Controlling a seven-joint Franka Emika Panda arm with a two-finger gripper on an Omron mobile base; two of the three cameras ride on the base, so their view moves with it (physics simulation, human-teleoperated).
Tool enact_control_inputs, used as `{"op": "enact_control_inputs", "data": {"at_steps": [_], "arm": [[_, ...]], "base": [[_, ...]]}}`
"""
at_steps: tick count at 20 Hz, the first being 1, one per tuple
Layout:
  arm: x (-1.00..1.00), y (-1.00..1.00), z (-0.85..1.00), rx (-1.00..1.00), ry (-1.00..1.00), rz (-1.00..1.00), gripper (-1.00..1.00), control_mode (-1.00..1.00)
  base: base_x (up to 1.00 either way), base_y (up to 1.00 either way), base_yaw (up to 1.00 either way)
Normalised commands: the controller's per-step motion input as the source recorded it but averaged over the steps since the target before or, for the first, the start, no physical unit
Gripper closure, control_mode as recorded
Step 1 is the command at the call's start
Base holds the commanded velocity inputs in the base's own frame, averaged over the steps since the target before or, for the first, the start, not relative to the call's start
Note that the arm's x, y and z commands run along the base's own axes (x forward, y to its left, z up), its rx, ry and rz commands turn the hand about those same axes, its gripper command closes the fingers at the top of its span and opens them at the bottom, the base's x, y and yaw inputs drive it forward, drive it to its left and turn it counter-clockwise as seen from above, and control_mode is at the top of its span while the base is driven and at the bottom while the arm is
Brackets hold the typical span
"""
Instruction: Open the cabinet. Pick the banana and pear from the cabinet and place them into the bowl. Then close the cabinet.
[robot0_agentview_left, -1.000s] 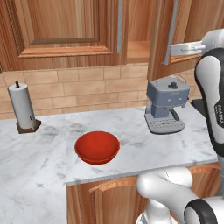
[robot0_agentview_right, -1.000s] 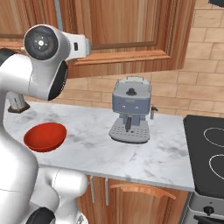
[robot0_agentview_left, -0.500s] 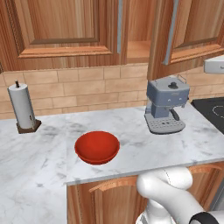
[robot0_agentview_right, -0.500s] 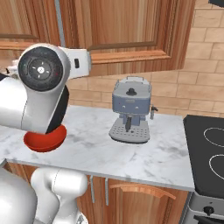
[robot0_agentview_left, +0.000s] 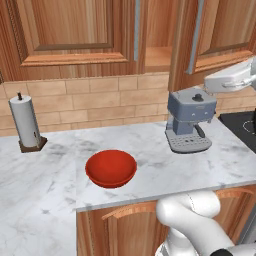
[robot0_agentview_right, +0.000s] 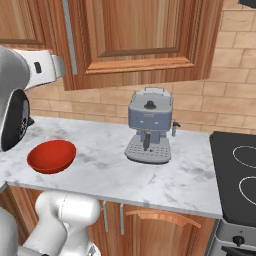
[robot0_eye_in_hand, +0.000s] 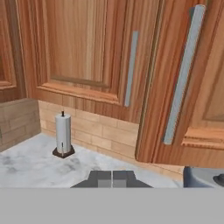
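Observation:
The cabinet (robot0_agentview_left: 75, 35) is reddish-brown wood; its left door is shut, with a grey handle (robot0_agentview_left: 136, 30). Its right door (robot0_agentview_left: 220, 30) stands ajar, and a dark gap (robot0_agentview_left: 156, 45) shows a bare shelf inside. In the hand view the ajar door's handle (robot0_eye_in_hand: 183, 74) is close on the right and the left door's handle (robot0_eye_in_hand: 130, 68) is further off. My gripper (robot0_eye_in_hand: 112, 178) is shut on nothing, back from the doors. The red bowl (robot0_agentview_left: 111, 168) (robot0_agentview_right: 51, 156) sits empty on the marble counter. The banana and pear are hidden.
A grey coffee machine (robot0_agentview_left: 190, 120) (robot0_agentview_right: 149, 125) stands on the counter (robot0_agentview_left: 150, 150) right of the bowl. A paper-towel roll (robot0_agentview_left: 27, 122) (robot0_eye_in_hand: 63, 135) is at the back left. A black stove (robot0_agentview_right: 237, 175) lies at the right end.
My arm has swung away: it still shows at the right of the left base view and slid toward the left edge of the right base view. The doors and the bowl have not moved.

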Motion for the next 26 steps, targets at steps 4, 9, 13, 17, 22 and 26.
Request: {"op": "enact_control_inputs", "data": {"at_steps": [4, 9, 13, 17, 22, 26], "arm": [[0.12, 0.81, 0.0, -0.11, 0.12, -0.01, 1.0, -1.0], [0.22, 0.64, -0.03, -0.13, 0.19, 0.0, 1.0, -1.0], [0.09, 0.45, -0.03, -0.16, 0.16, 0.0, 1.0, -1.0], [0.09, 0.21, -0.14, -0.19, 0.04, 0.0, 1.0, -1.0], [0.31, 0.06, -0.17, -0.22, -0.07, -0.01, 1.0, -1.0], [0.41, 0.0, -0.01, -0.23, -0.15, -0.06, 1.0, -1.0]], "base": [[0.0, 0.0, 0.0], [0.0, 0.0, 0.0], [0.0, 0.0, 0.0], [0.0, 0.0, 0.0], [0.0, 0.0, 0.0], [0.0, 0.0, 0.0]]}}
